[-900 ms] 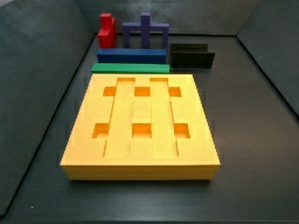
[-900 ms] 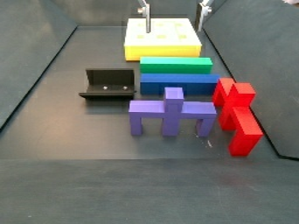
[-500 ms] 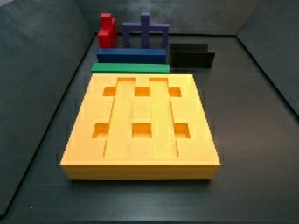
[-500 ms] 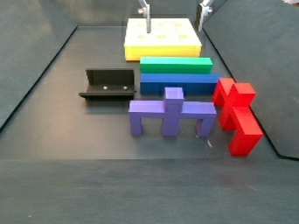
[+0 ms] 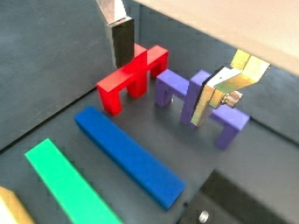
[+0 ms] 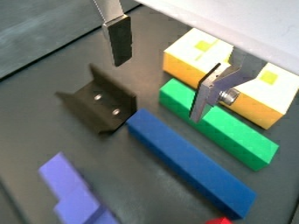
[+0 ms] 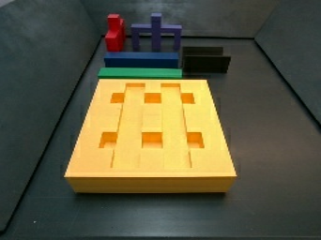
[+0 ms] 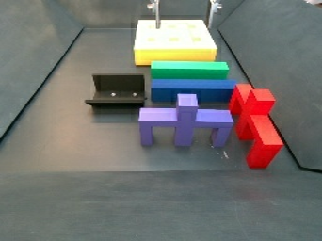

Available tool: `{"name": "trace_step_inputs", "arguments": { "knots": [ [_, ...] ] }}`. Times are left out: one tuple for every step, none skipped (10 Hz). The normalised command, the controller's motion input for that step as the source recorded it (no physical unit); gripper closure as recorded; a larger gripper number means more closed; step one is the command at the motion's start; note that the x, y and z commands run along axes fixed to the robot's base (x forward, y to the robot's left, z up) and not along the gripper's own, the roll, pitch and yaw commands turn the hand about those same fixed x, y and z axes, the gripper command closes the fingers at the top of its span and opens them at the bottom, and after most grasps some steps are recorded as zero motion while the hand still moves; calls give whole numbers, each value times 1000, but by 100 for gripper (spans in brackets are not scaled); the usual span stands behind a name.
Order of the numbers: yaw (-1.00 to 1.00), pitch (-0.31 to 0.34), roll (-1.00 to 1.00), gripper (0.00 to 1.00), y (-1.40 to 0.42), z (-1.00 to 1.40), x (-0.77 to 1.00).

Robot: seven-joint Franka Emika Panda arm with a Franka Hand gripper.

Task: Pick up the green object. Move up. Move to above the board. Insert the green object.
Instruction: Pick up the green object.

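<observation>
**Gripper high above the pieces, green bar not yet picked**

The gripper (image 6: pixel 163 66) hangs high over the floor with its two fingers (image 6: pixel 118 39) wide apart and nothing between them. In a side view only the finger tips (image 8: pixel 156 8) show at the upper edge, above the far end of the board (image 8: pixel 175 43).

The green object (image 6: pixel 222 127) lies flat on the floor, a small gap away from the short side of the board (image 7: pixel 153 129). On its other long side the blue bar (image 6: pixel 190 164) lies just beside it, parallel to it; I cannot tell if the two touch. In both side views the green object (image 8: pixel 189 70) sits between the board and the blue bar (image 8: pixel 191 89).

I judge the first step, picking up, is only at its beginning: the gripper is not yet low and not yet centred over the green object. The next move probably asks to bring it down over the middle of the bar with the fingers on the two long faces.

Here is the difficulty: the board and the blue bar leave very little free room for the fingers on either side.

Other things stand further away: the dark fixture (image 8: pixel 116 90), a purple piece (image 8: pixel 185 120) and a red piece (image 8: pixel 255 122). They seem not to block the way to the board.
</observation>
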Motion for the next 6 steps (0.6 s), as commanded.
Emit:
{"name": "trace_step_inputs", "arguments": {
  "knots": [
    [-651, -61, -120, 0, -449, 0, 0],
    [-683, -84, -127, 0, -414, 0, 0],
    [-691, -90, -127, 0, -409, 0, 0],
    [-709, -116, -126, 0, -386, -14, 0],
    [-794, -151, -130, 0, -286, -89, 0],
    [-863, -120, -111, 0, -226, -114, 0]
  ]
}}
